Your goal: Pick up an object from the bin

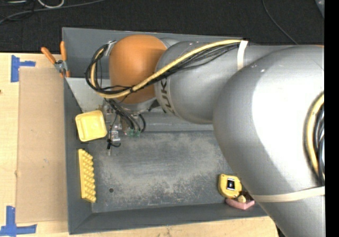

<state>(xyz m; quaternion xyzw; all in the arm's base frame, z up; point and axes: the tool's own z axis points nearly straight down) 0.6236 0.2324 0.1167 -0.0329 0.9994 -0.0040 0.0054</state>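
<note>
Approach step: my hand point(113, 138) low, yellow square plastic tray point(90, 126) at nine o'clock; cannot tell if hand apart. Next: centre over tray rim.

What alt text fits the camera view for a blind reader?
The arm's pincer hangs low at the left side of the grey bin, beside a yellow square piece. A long yellow studded brick lies along the left wall; a small yellow-and-black thing and a pink piece sit at the front right.
</note>
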